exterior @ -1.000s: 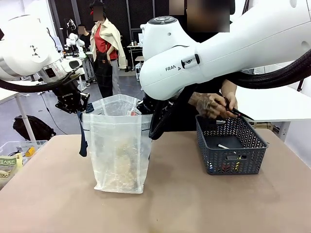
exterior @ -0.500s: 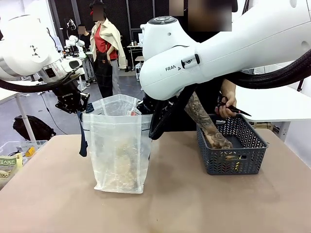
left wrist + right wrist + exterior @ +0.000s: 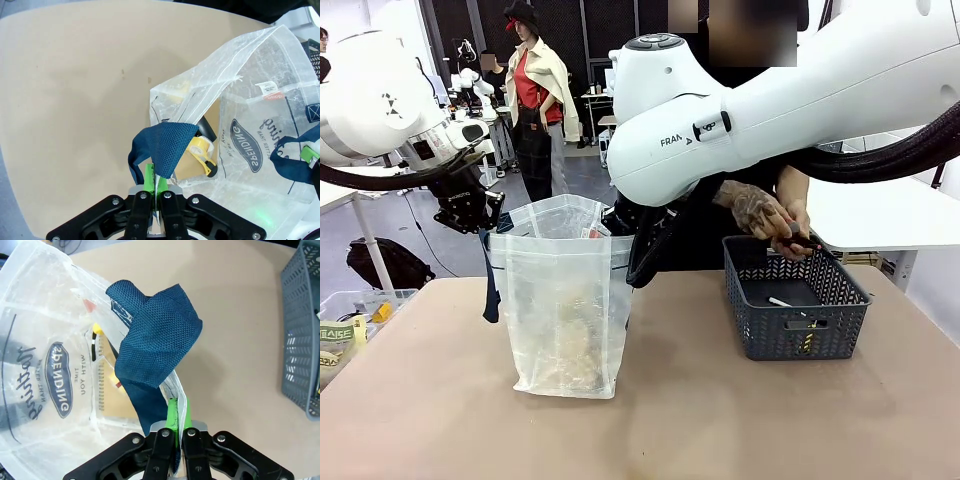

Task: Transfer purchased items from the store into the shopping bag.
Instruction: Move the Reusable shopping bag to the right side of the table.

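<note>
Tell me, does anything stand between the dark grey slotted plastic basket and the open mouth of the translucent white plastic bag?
Yes. The right gripper, shut on the translucent white plastic bag's rim, stands on the side facing the dark grey slotted plastic basket, its white arm above. The mouth itself looks open.

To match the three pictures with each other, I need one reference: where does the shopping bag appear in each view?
Front view: the shopping bag stands left of centre on the table, mouth open.
Left wrist view: right half, its rim pinched in the left fingers.
Right wrist view: left half, its rim pinched in the right fingers.
Shared landmark: the tan table under it.
</note>
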